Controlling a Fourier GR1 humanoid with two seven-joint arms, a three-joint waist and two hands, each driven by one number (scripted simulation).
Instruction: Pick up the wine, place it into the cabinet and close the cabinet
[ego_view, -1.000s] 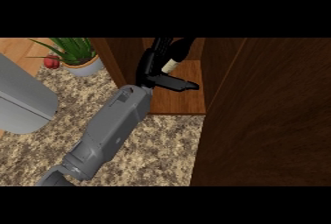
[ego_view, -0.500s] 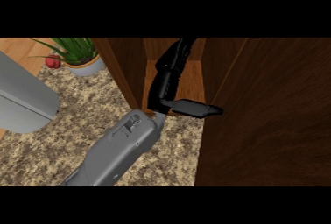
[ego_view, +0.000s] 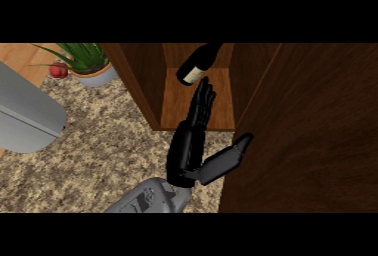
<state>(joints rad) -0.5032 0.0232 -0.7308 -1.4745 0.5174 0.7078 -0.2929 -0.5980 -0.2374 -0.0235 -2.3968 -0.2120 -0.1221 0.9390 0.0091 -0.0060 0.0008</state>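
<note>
Now wine (ego_view: 196, 69) stands inside cabinet (ego_view: 198, 107), robot hand (ego_view: 193, 135) open.

You look steeply down on speckled brown granite counter (ego_view: 103, 145). Potted green plant (ego_view: 87, 62) sits at upper left in pale pot, small red object (ego_view: 58, 70) just beside it. Grey rounded appliance (ego_view: 23, 117) fills left edge. Light wood strip (ego_view: 22, 52) shows at top left corner.

The cabinet (ego_view: 310, 125) is dark brown wood, its shelf (ego_view: 221, 107) a lighter reddish brown. The wine bottle (ego_view: 198, 64) is black with a cream label. The tabletop (ego_view: 103, 145) is speckled beige-and-brown granite.
</note>
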